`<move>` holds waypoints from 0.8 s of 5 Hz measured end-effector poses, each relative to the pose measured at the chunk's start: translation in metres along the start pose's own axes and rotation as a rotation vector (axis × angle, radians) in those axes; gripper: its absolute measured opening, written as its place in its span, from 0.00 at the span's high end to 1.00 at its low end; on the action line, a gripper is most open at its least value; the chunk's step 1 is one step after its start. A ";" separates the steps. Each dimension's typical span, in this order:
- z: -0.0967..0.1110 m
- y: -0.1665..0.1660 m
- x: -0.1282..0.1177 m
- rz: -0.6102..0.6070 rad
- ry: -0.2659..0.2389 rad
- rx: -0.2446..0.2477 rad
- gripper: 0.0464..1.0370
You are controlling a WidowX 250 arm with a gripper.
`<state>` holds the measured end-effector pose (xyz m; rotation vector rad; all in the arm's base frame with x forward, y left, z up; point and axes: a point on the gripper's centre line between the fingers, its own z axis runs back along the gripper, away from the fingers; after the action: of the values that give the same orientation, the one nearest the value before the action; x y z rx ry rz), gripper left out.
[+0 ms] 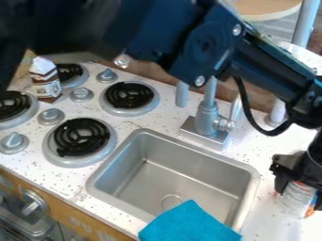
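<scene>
In the camera view, a black robot hand (299, 189) meets the top of a can (296, 199) on the worktop (261, 231) right of the sink (252, 173); whether it grips cannot be told. The can sits directly below the hand. A blue cloth (189, 225) drapes the sink's near edge.

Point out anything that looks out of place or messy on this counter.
The blue cloth lies askew over a corner of the sink, partly overhanging the basin. A small carton stands right beside the stove's coil burners, an odd spot for packaging. Dark specks dot the white counter; I can't tell whether they're crumbs or its pattern.
</scene>
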<state>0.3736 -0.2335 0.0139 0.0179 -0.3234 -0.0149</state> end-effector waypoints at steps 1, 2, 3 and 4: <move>-0.002 0.001 0.008 -0.019 -0.013 0.008 0.04; -0.002 0.006 0.018 -0.017 -0.023 0.021 0.04; -0.003 0.008 0.017 -0.009 -0.020 0.017 0.04; -0.004 0.014 -0.013 -0.023 0.078 0.008 0.04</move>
<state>0.3626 -0.2190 0.0063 0.0301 -0.2454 -0.0353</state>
